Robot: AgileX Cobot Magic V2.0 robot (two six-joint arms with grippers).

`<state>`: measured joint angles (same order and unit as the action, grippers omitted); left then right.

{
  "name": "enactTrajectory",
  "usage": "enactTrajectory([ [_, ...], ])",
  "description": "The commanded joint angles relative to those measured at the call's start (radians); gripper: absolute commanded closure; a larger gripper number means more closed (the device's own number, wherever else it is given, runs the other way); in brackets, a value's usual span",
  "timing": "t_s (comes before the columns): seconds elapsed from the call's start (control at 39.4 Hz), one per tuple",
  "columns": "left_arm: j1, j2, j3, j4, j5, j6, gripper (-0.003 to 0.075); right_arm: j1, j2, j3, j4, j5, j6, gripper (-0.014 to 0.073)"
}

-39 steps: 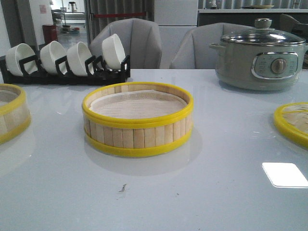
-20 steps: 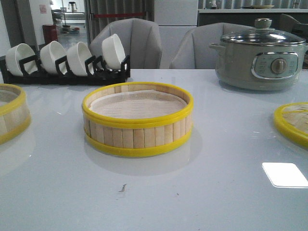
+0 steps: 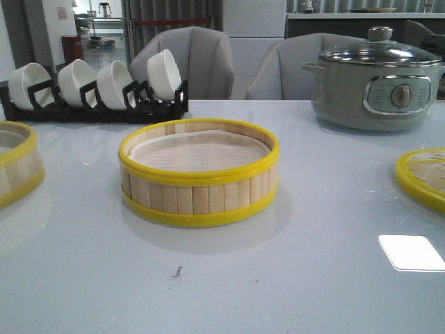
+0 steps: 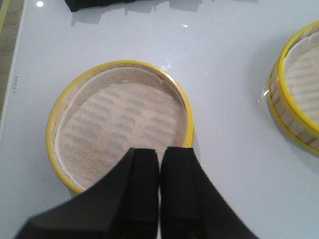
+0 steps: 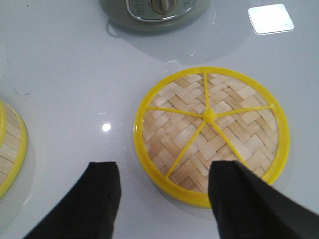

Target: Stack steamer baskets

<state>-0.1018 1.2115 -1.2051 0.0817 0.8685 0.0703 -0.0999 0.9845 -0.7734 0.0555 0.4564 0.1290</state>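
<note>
Careful: your left gripper (image 4: 159,164) hangs pressed together over the left steamer basket (image 3: 14,163), so it could bump the yellow rim. The middle steamer basket (image 3: 199,172) waits alone, well apart. Your right gripper (image 5: 164,186) is spread wide above the woven lid (image 5: 212,132). Two baskets, one lid, one cooker (image 3: 375,80).

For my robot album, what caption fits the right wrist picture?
Open right claw hovering over a woven bamboo steamer lid near the electric cooker.
</note>
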Motion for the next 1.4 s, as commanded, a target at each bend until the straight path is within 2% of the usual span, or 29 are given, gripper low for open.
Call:
enactTrajectory([
  [0.0, -0.004, 0.017, -0.034, 0.005, -0.041, 0.019, 0.0423, 0.0, -0.009, -0.038, -0.004, -0.077, 0.001, 0.0087],
  [0.05, -0.004, 0.04, -0.034, -0.005, -0.043, 0.015, 0.0332, 0.0, -0.009, -0.038, -0.004, -0.078, 0.001, 0.0087],
  [0.1, -0.004, 0.066, -0.034, -0.023, -0.046, 0.01, 0.0274, 0.0, -0.009, -0.038, -0.004, -0.078, 0.001, 0.0087],
  [0.15, -0.004, 0.092, -0.034, -0.04, -0.056, 0.009, 0.025, 0.0, -0.009, -0.038, -0.004, -0.078, 0.001, 0.0087],
  [0.46, -0.004, 0.251, -0.034, -0.132, -0.195, 0.009, 0.025, 0.0, -0.009, -0.038, -0.004, -0.063, 0.001, 0.0087],
  [0.89, -0.004, 0.471, -0.034, -0.133, -0.349, 0.017, 0.0255, 0.0, -0.009, -0.038, -0.004, -0.063, 0.001, 0.0087],
  [1.01, -0.004, 0.532, -0.034, -0.133, -0.38, 0.028, 0.028, 0.0, -0.009, -0.038, -0.004, -0.063, 0.001, 0.0087],
  [1.27, -0.004, 0.609, -0.036, -0.133, -0.398, 0.028, 0.0281, 0.0, -0.009, -0.038, -0.004, -0.07, 0.001, 0.0087],
  [1.37, -0.004, 0.611, -0.036, -0.133, -0.406, 0.026, 0.0321, 0.0, -0.009, -0.038, -0.004, -0.071, 0.001, 0.0087],
])
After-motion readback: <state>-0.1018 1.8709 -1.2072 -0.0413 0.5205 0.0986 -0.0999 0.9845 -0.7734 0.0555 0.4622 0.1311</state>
